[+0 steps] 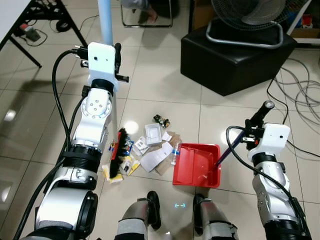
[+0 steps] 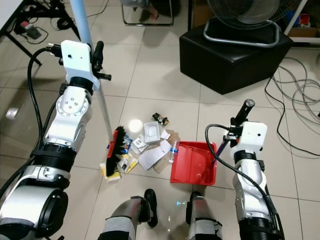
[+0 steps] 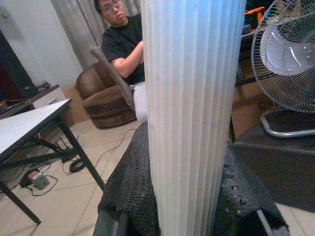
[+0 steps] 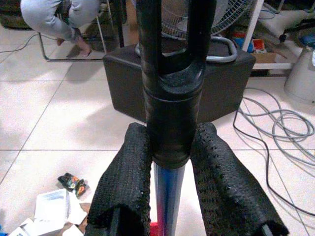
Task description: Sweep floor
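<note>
My left gripper [image 1: 116, 59] is shut on the pale blue broom handle [image 3: 192, 98], which rises upright between its black pads [image 3: 133, 196]. The red and black broom head [image 1: 119, 150] rests on the tiles at the left edge of a litter pile [image 1: 152, 147] of paper scraps, small boxes and a plastic bottle [image 1: 175, 150]. A red dustpan [image 1: 197, 165] lies just right of the pile, mouth toward it. My right gripper [image 4: 170, 196] is shut on the dustpan's handle [image 4: 170, 113], a black grip on a blue shaft.
A black box [image 1: 235, 55] carrying a floor fan [image 1: 250, 20] stands ahead on the right. Cables [image 1: 300, 100] trail across the right floor. Table legs [image 1: 30, 30] are at the far left. A person [image 3: 128, 44] sits on a chair beyond. My feet [image 1: 150, 205] are just behind the dustpan.
</note>
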### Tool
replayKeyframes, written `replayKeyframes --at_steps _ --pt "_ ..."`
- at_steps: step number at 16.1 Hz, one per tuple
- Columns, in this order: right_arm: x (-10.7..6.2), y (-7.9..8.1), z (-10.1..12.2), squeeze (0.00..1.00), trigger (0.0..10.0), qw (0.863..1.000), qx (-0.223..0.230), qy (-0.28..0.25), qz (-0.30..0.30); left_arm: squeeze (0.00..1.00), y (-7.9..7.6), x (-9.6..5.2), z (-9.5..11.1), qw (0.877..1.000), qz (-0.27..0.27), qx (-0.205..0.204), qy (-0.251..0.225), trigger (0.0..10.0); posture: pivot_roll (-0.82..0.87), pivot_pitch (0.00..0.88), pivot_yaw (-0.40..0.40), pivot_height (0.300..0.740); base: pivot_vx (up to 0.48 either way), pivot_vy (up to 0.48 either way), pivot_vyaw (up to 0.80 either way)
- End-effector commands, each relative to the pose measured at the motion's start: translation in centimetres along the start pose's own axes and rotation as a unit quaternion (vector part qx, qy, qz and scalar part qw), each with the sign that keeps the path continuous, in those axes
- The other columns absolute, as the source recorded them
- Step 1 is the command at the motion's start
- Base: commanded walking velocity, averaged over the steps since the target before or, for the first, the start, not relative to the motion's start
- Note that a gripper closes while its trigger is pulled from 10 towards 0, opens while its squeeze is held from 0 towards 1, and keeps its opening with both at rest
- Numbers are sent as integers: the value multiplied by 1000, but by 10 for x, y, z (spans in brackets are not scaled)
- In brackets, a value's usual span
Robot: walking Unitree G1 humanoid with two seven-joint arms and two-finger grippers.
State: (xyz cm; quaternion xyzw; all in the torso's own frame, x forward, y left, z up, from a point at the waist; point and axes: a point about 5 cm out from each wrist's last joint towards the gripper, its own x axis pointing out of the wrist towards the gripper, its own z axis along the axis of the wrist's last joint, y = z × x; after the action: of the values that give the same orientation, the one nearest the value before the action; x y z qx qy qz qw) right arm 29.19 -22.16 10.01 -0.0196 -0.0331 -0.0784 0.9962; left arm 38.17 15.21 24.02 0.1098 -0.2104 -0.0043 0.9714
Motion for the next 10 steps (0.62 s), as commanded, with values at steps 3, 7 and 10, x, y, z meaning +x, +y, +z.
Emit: replayKeyframes --at_steps 3,7,10 --pt "-4 3 -2 0 10000 1000 7 4 1 0 7 0 5 1000 4 13 -15 10000 -26 323 141 740 0 0 0" --pt "-4 3 -3 0 10000 1000 8 6 2 0 6 0 4 1000 2 14 -13 10000 -25 323 143 740 0 0 0" --pt "-5 4 -4 0 10000 1000 9 6 2 0 8 0 0 999 -6 32 -8 10000 -22 325 145 740 0 0 0"
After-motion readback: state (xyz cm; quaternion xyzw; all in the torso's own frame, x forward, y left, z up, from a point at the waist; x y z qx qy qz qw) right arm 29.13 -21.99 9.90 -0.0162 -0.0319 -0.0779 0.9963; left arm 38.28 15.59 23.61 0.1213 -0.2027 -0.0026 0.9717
